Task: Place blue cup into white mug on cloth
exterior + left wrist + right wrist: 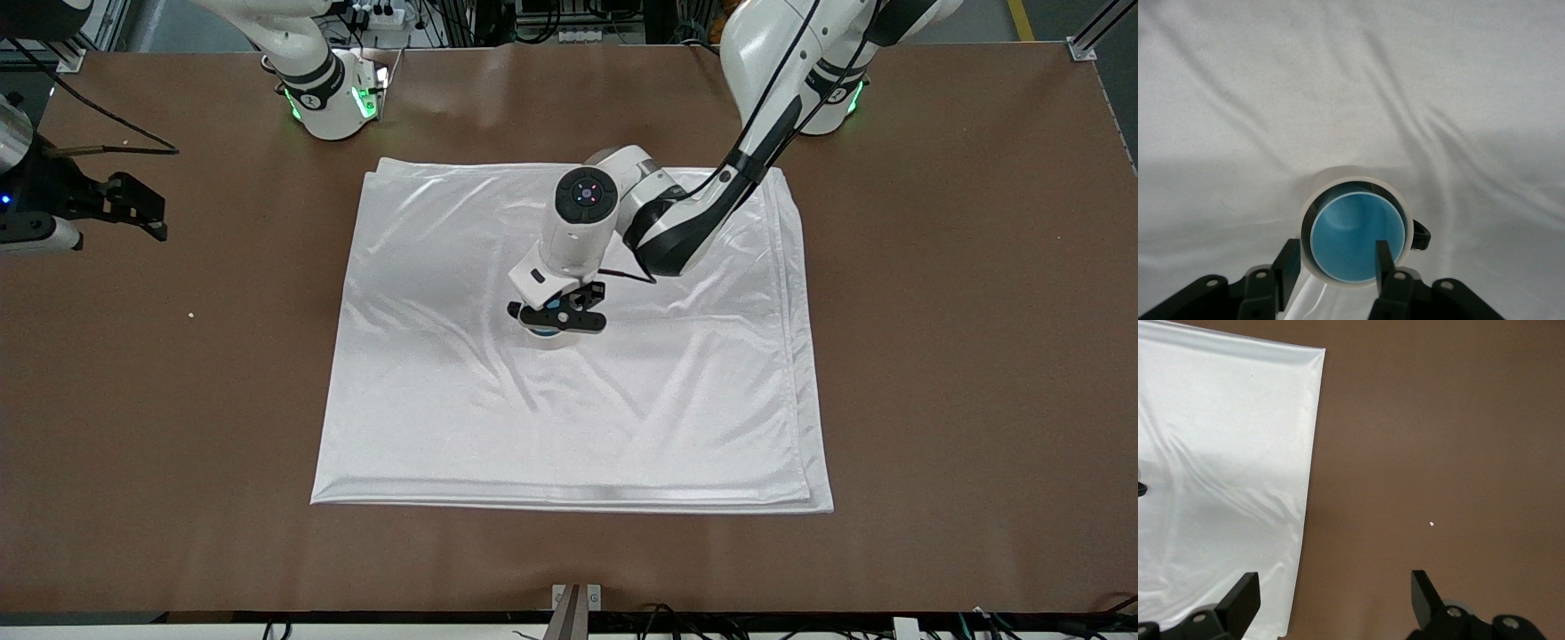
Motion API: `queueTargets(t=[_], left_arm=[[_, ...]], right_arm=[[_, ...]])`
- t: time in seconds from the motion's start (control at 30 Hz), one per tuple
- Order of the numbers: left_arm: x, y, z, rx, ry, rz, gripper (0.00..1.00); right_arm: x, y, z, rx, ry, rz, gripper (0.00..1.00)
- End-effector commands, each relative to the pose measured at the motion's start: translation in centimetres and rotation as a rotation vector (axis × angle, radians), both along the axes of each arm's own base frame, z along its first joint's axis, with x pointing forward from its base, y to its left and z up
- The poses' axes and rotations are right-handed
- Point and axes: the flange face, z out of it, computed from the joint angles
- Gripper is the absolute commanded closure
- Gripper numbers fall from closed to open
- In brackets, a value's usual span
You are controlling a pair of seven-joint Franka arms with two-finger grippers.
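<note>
Because the blue cup [1355, 235] already sits down inside the white mug [1353, 184], the job looks almost done, and the careful part is moving away. The left gripper [1336, 260] is right over the mug, near the middle of the cloth [569, 400]. Its fingers [1383, 257] sit apart, both above the blue cup and the mug. They are not pinching the walls and have already let go.

I think the best way is to open the fingers a little more, then go straight up. Going sideways could bump the rim and tip both cups.

The blue cup is round and smooth, bright blue inside, and a bit thinner than the mug. The mug is off-white with a small dark handle [1421, 236]. The cloth is white, shiny and soft, with long wrinkles, so the mug may wobble on it.

The right gripper [1335, 603] waits over the bare brown table [960, 311] at the right arm's end, wide open, holding nothing.
</note>
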Motion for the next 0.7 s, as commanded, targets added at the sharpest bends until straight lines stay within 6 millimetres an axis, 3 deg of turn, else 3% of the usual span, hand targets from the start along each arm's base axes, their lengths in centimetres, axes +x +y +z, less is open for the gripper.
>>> queueTargets(t=[0.0, 0.1, 0.27, 0.43, 0.67], left_arm=[[0.7, 0.4, 3.3, -0.008, -0.065, 0.008, 0.0], [1.5, 1.3, 7.1, -0.033, -0.11, 0.026, 0.0], [4.4, 5.5, 12.9, -0.051, -0.19, 0.091, 0.0], [7.7, 12.0, 18.0, -0.031, -0.224, 0.186, 0.0], [9.3, 19.5, 22.5, 0.045, -0.2, 0.267, 0.0]], right_arm=[[0.4, 0.1, 0.0, 0.025, 0.008, -0.072, 0.0], [0.5, 0.2, 0.0, 0.027, 0.007, -0.101, 0.0], [0.4, 0.1, -0.1, 0.027, 0.015, -0.124, 0.0], [0.5, 0.1, 0.2, 0.045, 0.005, -0.158, 0.0], [0.6, 0.2, 0.2, 0.052, -0.001, -0.162, 0.0]])
